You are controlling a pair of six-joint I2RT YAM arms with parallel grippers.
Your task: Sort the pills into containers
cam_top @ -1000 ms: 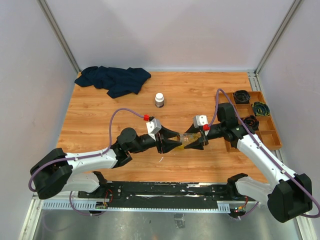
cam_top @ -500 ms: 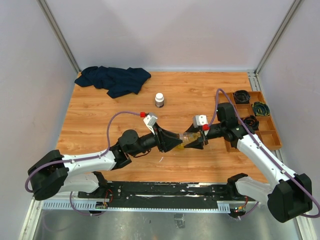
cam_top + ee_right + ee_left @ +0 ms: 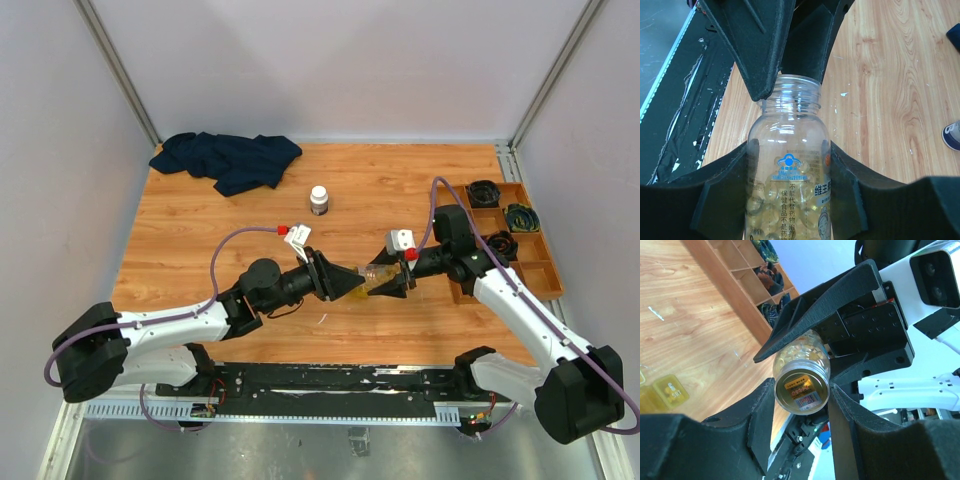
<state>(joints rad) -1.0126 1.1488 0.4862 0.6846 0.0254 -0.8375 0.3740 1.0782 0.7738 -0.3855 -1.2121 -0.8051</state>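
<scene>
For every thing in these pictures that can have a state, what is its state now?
pill bottle: uncapped, partly filled with yellow capsules, held above the table.
right gripper: shut on the bottle's body.
left gripper: shut on the bottle's neck.
white-capped bottle: upright, cap on.
yellow case: flat on the table; open or shut, cannot tell.
cloth: crumpled.
wooden tray: some compartments hold dark items.

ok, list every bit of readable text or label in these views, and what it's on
"不能代替药物": blue print on the clear pill bottle, under a blue logo.
"保健食品不是药": the line below it; it may run on out of sight.
"维生": larger print on the same bottle, cut off at its right side.
Barcode sticker on the bottle's round end: too small to read.
Yellow case: raised mark, blurred.
White-capped bottle: label too small to read.
</scene>
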